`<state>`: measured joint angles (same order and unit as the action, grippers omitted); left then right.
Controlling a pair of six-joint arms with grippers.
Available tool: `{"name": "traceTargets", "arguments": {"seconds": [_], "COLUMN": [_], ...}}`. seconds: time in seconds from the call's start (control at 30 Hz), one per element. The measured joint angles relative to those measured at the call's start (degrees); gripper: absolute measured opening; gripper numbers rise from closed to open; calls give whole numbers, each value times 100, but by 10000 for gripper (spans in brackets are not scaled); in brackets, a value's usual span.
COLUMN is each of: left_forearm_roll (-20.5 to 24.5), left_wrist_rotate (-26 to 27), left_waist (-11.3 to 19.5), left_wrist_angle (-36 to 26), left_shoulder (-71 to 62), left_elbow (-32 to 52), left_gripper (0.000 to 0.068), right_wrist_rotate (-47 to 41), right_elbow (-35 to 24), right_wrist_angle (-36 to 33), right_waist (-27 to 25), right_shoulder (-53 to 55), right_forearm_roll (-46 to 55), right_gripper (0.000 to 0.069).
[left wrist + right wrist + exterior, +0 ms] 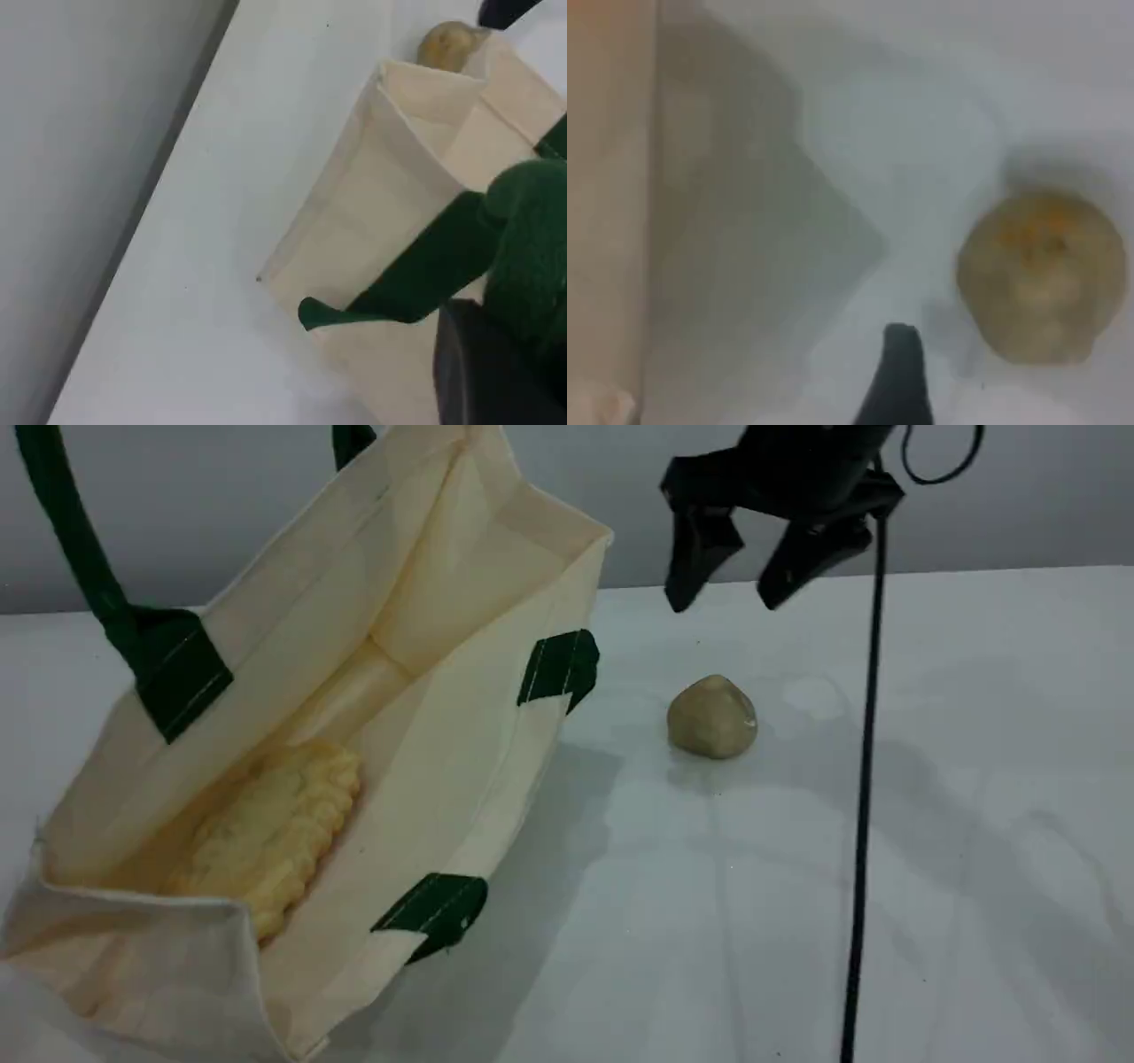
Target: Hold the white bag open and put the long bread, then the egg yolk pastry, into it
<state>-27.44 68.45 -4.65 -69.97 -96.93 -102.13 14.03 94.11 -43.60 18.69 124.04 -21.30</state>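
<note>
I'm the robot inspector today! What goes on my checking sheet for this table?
Surface: white table, smooth.
Job's things: white bag stands open; long bread lies inside it; egg yolk pastry sits on the table, outside the bag.
Clutter: nothing seen.
Hands: left hand shut on the green handle, lifting it; right hand open above the pastry, not touching.
Cables: black cable hangs down past the right hand.
Surroundings: grey wall behind.

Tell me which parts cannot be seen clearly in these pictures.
Left gripper: outside the scene view; in its wrist view the green handle hides its grip.
Long bread: near end hidden behind the white bag's wall, scene view.
Egg yolk pastry: blurred in the right wrist view.
</note>
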Motion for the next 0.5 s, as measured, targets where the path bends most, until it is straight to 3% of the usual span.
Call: {"name": "traceTargets", "arguments": {"seconds": [0.5], "left_forearm_roll": [-125], "left_wrist_rotate": [0], "left_waist": [0], "left_wrist_angle": [0], "left_shoulder": [0], "left_elbow": [0], "left_gripper": [80], "right_wrist_rotate": [-48], "right_elbow": [0], "right_wrist_angle": [243], "right_waist": [77], "right_shoulder": [731], "right_forearm_roll": [144], "right_gripper": [568]}}
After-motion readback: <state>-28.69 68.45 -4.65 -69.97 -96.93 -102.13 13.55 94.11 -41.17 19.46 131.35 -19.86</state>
